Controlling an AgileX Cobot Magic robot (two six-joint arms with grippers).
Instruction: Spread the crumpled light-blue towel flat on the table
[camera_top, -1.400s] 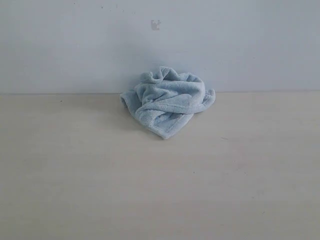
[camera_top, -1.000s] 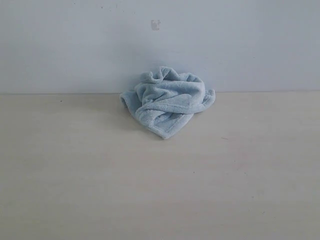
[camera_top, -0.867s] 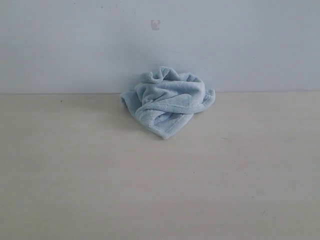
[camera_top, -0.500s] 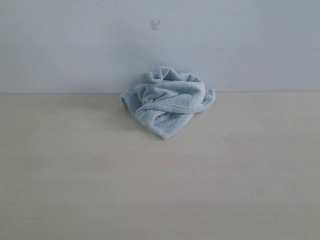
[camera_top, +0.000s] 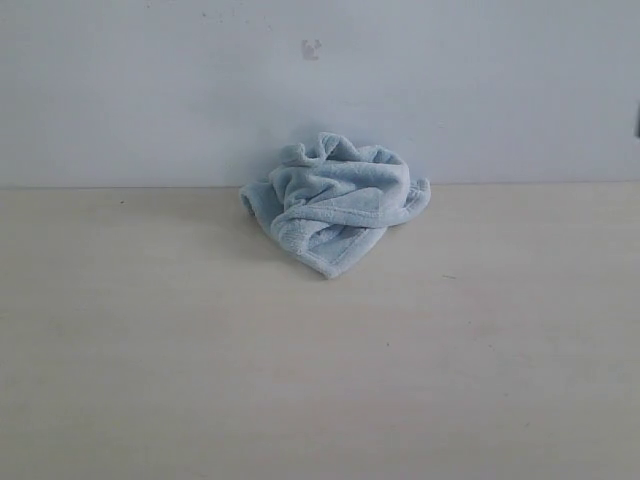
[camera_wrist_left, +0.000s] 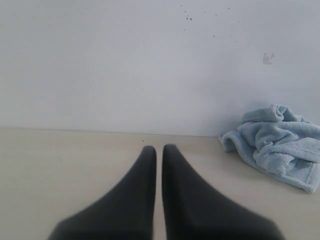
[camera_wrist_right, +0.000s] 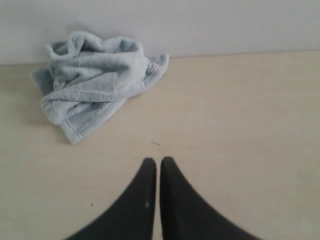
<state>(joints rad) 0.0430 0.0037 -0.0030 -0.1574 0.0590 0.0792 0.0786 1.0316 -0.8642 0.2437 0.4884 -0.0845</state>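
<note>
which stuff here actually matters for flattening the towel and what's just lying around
Belongs to the job:
- towel, crumpled in a heap near the wall
- table, which the towel sits on
- left pincer, shut, holding nothing
- right pincer, shut, holding nothing

Just there:
- wall behind the table
- small mark on that wall

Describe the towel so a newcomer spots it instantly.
Follow the pale beige table to its far edge at the white wall. The towel is the crumpled, fluffy light-blue heap there, the only soft, coloured thing in view.
</note>
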